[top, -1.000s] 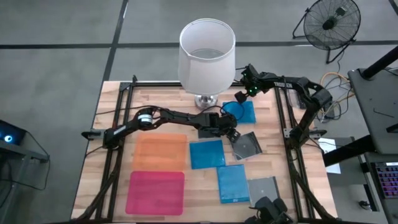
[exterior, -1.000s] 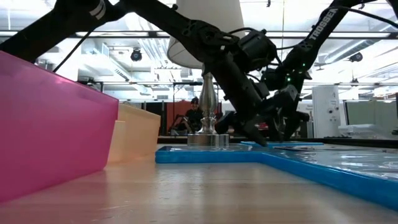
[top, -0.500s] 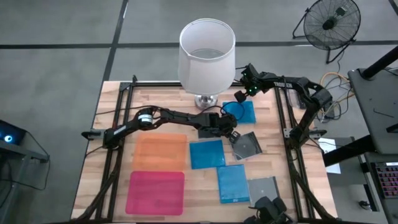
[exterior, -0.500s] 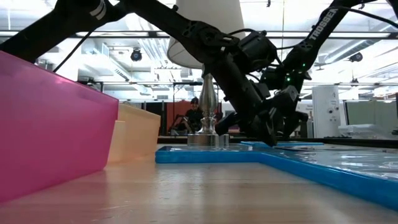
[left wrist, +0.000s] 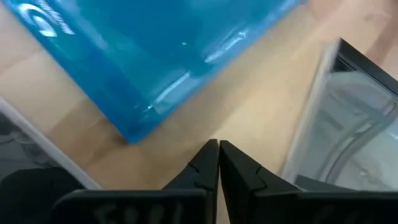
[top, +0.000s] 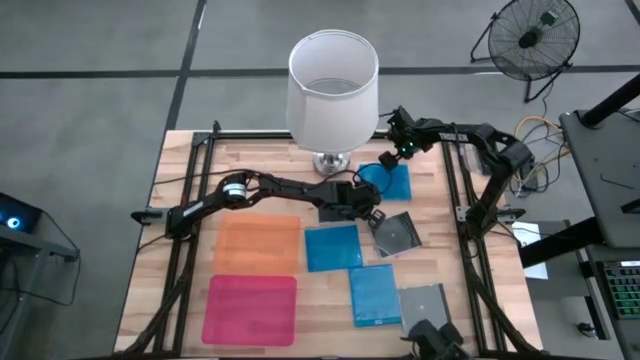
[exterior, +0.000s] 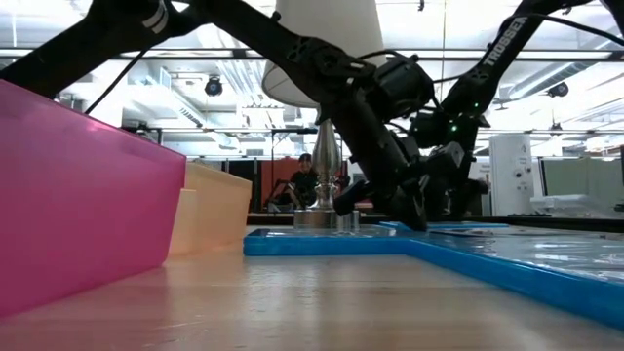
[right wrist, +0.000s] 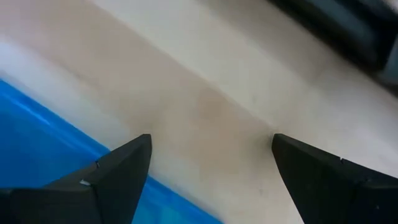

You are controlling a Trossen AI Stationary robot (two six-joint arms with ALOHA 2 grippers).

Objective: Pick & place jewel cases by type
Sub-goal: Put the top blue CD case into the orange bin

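Note:
Three bright blue jewel cases lie flat on the table: one at the far right [top: 393,181], one in the middle [top: 332,247], one nearer [top: 375,294]. A clear-grey case [top: 399,232] lies right of the middle one, and another [top: 423,303] sits near the near edge. My left gripper [top: 371,214] is shut, its tips over bare wood between a blue case [left wrist: 155,56] and the clear-grey case [left wrist: 348,124]. My right gripper [top: 388,160] is open, low over the far edge of the far-right blue case [right wrist: 37,130].
A lamp with a white shade [top: 332,85] stands on a metal base [top: 331,162] at the far middle, just behind both grippers. An orange bin [top: 258,245] and a pink bin stand on the table's left half. A person sits far behind the table [exterior: 305,185].
My left gripper has shifted a little beside the clear-grey case, as the low view shows. The cases lie where they were.

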